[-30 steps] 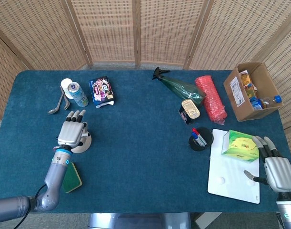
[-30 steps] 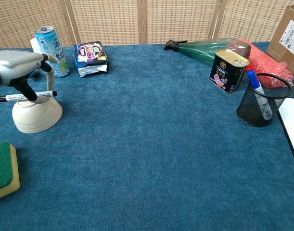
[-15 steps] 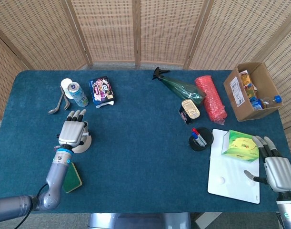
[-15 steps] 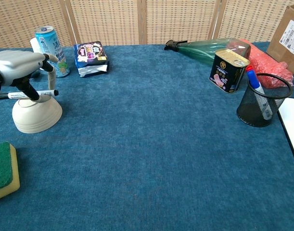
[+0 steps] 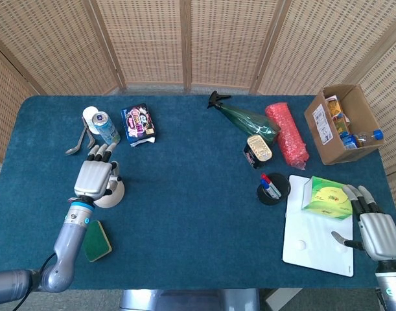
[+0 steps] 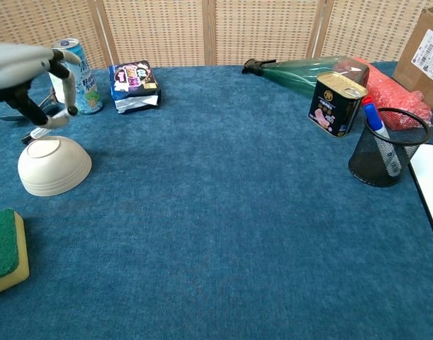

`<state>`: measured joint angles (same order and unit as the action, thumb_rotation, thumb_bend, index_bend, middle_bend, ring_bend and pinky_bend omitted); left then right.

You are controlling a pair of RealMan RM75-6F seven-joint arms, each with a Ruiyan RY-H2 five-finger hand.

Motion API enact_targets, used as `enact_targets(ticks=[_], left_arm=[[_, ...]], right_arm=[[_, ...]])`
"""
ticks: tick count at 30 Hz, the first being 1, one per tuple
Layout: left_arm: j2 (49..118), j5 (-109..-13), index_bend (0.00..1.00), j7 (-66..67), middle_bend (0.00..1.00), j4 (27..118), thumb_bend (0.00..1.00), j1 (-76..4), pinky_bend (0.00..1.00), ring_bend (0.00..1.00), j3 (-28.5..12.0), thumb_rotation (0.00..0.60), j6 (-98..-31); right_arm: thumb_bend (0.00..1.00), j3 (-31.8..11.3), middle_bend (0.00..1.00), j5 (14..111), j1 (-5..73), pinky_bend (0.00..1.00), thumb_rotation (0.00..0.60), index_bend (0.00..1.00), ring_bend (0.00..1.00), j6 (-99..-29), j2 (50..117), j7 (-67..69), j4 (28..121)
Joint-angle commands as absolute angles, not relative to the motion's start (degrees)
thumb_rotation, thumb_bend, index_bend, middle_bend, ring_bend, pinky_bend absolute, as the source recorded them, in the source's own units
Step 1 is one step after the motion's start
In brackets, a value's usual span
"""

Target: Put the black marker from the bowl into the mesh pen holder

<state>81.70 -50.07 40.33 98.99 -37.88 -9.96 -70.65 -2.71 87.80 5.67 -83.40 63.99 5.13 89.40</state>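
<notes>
The black marker (image 6: 39, 132) hangs pinched in my left hand (image 6: 25, 67), lifted just above the upturned cream bowl (image 6: 54, 166). From the head view the left hand (image 5: 94, 179) covers the marker and part of the bowl (image 5: 113, 194). The black mesh pen holder (image 6: 383, 150) stands far to the right, with a blue and a red pen in it, and also shows in the head view as the pen holder (image 5: 272, 190). My right hand (image 5: 379, 232) rests by the white board's right edge, fingers apart and holding nothing.
A green sponge (image 6: 3, 249) lies in front of the bowl. Behind it stand a drink can (image 6: 73, 64) and a snack pack (image 6: 135, 85). A meat tin (image 6: 334, 103), a green bottle (image 6: 308, 71) and red bubble wrap (image 5: 287, 133) crowd the holder; a white board (image 5: 317, 236) carries a green box (image 5: 327, 197).
My left hand has risen off the bowl and drawn back toward the left, carrying the marker up with it. The right hand has stayed put.
</notes>
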Motion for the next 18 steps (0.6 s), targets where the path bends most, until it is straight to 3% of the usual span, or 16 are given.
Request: enact_targets(ticks=[1,10,18], left_arm=[[79.5,-51.5,0.54,39.3,0.0,101.5,0.39,-37.2,0.08,0.0,-10.1,0.6,-71.6],[74.4,-55.4,0.54,34.3,0.0,106.2,0.39,-35.2,0.08,0.0,-10.3,0.6,-72.5],[69.3,-59.0,0.54,29.0,0.0,110.1,0.39,-33.5,0.08,0.0,-10.8,0.6,-72.8]], right_arm=[[0.0,-2.7,0.0,87.7,5.7,0.31,0.6,0.0,0.0,-83.2,64.1,4.9,89.3],[0.0,-2.5,0.0,87.8,5.9,0.31,0.6,0.0,0.0,-82.9,64.5,4.6,89.3],[0.0,-1.8,0.0,89.2,7.1,0.31,0.6,0.0,0.0,-80.6,64.4,15.1,88.9]])
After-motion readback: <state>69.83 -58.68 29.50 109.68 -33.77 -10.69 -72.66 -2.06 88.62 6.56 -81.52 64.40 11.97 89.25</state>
